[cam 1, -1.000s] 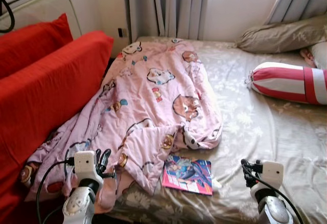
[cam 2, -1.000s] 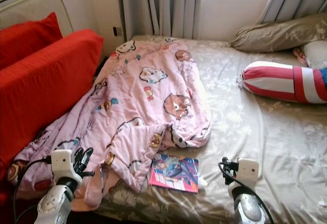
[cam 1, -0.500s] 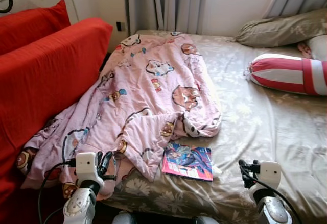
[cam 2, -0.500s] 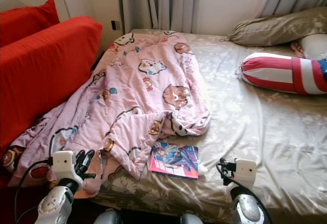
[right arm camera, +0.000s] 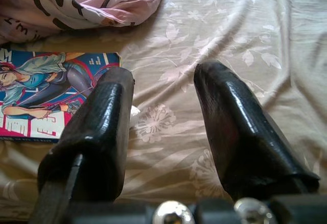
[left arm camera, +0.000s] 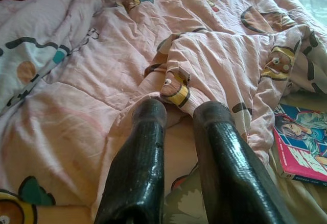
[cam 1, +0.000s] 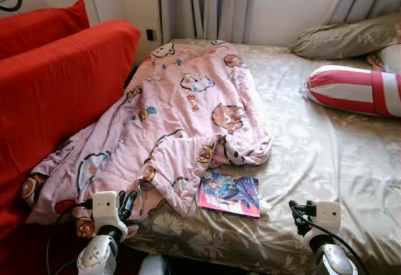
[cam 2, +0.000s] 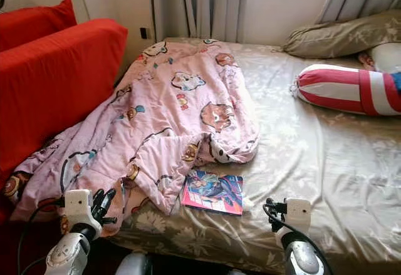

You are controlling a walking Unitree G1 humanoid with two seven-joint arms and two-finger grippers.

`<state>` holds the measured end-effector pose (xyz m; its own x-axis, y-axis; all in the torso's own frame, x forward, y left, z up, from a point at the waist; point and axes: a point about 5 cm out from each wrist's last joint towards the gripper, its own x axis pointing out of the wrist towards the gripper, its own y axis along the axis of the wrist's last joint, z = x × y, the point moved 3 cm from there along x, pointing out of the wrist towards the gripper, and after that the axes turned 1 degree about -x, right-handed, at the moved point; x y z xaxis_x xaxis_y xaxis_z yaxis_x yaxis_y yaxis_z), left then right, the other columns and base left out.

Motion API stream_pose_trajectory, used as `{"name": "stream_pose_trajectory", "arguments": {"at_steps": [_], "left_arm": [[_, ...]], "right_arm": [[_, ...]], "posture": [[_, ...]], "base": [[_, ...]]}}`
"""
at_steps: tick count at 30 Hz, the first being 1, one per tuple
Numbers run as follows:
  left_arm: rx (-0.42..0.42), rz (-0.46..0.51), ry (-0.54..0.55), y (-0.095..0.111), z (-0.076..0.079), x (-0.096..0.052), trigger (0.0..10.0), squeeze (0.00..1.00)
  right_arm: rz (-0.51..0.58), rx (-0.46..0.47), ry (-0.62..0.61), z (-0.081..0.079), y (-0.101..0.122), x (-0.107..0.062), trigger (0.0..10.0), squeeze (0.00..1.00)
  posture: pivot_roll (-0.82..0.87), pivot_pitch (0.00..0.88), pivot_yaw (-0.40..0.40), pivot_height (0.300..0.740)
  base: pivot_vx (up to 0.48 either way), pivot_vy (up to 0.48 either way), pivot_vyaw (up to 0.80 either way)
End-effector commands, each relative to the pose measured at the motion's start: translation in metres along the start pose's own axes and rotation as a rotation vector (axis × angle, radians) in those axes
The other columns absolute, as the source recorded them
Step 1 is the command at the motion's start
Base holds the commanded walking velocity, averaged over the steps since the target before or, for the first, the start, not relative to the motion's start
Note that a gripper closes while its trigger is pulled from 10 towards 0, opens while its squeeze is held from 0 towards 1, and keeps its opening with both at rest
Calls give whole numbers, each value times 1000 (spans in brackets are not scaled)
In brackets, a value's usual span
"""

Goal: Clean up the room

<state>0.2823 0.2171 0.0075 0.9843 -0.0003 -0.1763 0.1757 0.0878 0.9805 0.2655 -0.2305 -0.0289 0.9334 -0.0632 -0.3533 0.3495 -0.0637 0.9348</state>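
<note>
You are facing a bed [cam 1: 326, 162] covered by a beige flowered sheet. A pink blanket [cam 1: 182, 118] printed with cartoon animals lies crumpled across its left half, its lower end spilling over the near edge beside the red sofa [cam 1: 56, 93]. A comic book [cam 1: 229, 195] with a pink and blue cover lies flat on the sheet, just beside the blanket's folded corner and near the bed's front edge. Something small and white peeks out at the book's right side; you cannot tell what it is.

Your left gripper [left arm camera: 179, 114] hangs low before the blanket's near end, its two black fingers [left arm camera: 140, 157] slightly parted and holding nothing, the tips close to a fold of the cloth. Your right gripper [right arm camera: 163, 83] hovers over bare sheet to the right of the book, fingers spread wide and empty.

Farther back, a red-and-white striped bolster [cam 1: 354, 91] lies on the right side of the bed, with a beige pillow [cam 1: 348, 37] behind it near the grey curtains [cam 1: 207, 5].
</note>
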Motion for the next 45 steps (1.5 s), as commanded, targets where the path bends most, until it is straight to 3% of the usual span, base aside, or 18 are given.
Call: {"name": "stream_pose_trajectory", "arguments": {"at_steps": [1, 14, 29, 45], "left_arm": [[1, 12, -8, 4, 0, 1, 10000, 0], [4, 17, -9, 7, 0, 4, 10000, 0], [8, 4, -11, 5, -1, 4, 10000, 0], [16, 7, -37, 9, 0, 5, 10000, 0]], "right_arm": [[-6, 1, 1, 0, -1, 0, 10000, 0], [4, 10, -25, 5, 1, -1, 10000, 0], [-3, -2, 6, -1, -1, 0, 10000, 0], [9, 20, 24, -9, 1, 2, 10000, 0]], "posture": [[16, 0, -48, 650], [14, 10, -49, 630], [19, 23, -46, 630], [12, 51, -20, 630]], "base": [[0, 0, 0], [0, 0, 0], [0, 0, 0], [297, 0, 0]]}}
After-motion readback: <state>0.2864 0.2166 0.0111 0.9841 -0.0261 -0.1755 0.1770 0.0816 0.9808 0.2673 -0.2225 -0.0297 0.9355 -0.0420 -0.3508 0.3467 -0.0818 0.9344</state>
